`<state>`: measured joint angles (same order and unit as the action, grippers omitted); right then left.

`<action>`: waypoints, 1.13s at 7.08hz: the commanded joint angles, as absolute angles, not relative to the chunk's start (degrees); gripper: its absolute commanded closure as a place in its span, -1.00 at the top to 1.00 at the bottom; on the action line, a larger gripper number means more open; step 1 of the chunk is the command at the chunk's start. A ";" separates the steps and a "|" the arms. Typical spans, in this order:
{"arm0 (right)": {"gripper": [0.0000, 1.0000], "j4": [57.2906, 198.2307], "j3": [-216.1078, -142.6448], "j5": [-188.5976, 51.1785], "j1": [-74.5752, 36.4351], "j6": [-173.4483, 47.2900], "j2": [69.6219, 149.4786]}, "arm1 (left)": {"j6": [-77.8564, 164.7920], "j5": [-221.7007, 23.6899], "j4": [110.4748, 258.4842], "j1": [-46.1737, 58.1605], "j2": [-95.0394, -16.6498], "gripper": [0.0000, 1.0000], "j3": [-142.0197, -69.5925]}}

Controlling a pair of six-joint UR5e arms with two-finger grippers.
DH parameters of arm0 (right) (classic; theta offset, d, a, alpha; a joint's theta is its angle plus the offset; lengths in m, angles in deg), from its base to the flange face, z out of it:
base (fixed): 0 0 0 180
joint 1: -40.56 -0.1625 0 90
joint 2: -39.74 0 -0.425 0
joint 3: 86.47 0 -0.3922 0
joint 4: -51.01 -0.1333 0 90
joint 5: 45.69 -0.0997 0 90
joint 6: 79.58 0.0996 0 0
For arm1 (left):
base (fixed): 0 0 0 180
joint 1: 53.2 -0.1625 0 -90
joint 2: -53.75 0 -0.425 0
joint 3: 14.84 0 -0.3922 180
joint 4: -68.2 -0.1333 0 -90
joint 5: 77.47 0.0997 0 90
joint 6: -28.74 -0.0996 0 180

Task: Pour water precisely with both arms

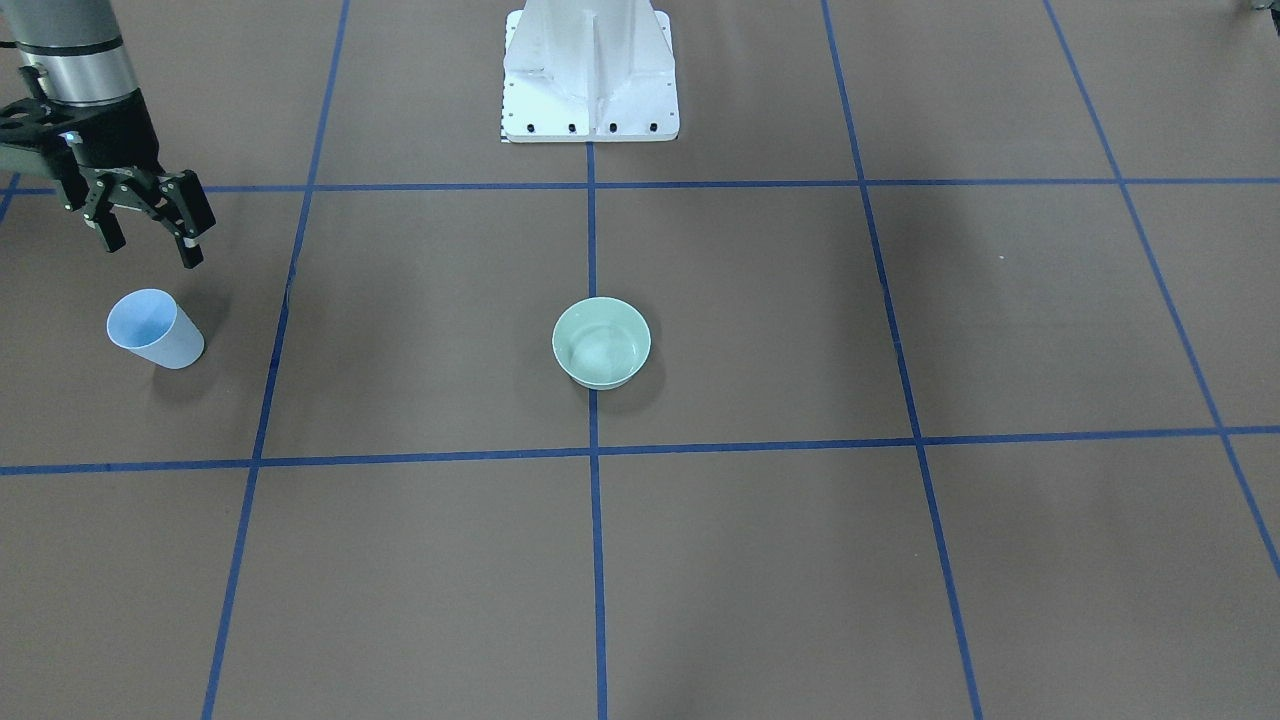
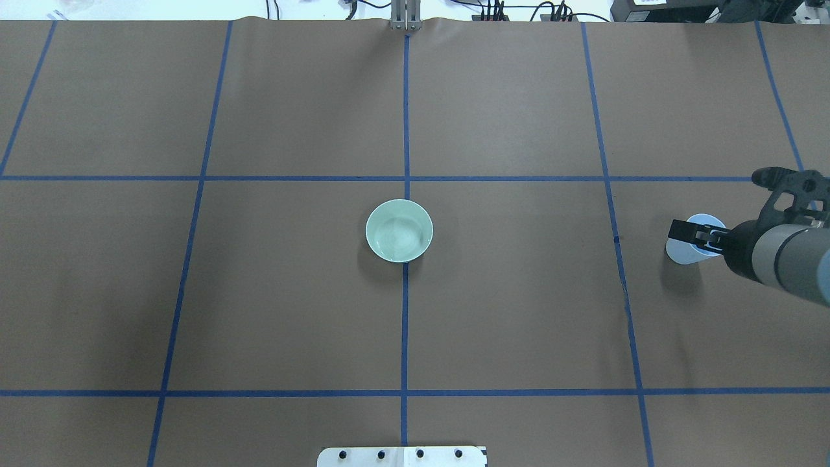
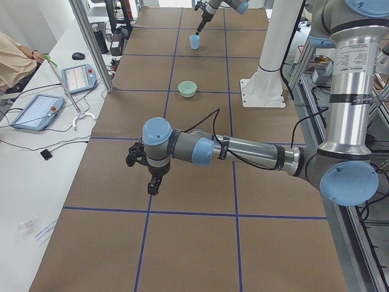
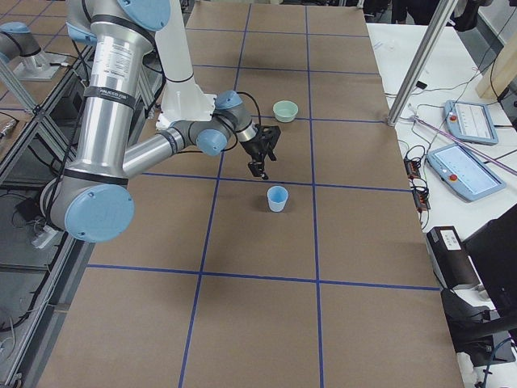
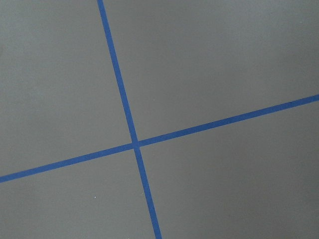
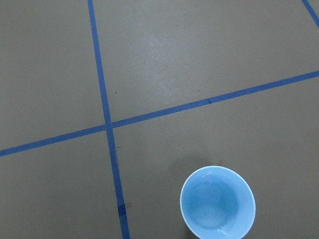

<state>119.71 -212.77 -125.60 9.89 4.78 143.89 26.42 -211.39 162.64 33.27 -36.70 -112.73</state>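
left gripper [image 3: 154,187], opening untellable, hung over taped table [image 3: 194,243]; right gripper [image 1: 150,248] gaped near blue cup [image 1: 155,330], green bowl [image 1: 601,342] well apart.

Two robot arms: the left arm [image 3: 249,152] and the right arm [image 4: 113,105]. Two end effectors, one per arm: the left end effector [image 3: 153,184] and the right end effector [image 1: 150,250]. One light blue cup [image 1: 155,329], one pale green bowl [image 1: 601,342] and one white pedestal [image 1: 590,75] on one bench [image 1: 760,560]. Two control tablets: a near tablet [image 3: 36,111], a far tablet [image 3: 82,76].
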 commanded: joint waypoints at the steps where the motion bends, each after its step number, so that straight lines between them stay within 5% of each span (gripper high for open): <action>1: 1.00 120.01 -209.80 -107.46 20.92 14.25 146.08 | 24.79 -211.42 162.60 33.46 -36.60 1.00 -111.69; 8: 1.00 119.92 -194.14 -91.22 26.15 21.32 140.29 | 24.78 -211.51 162.59 33.46 -36.60 1.00 -111.87</action>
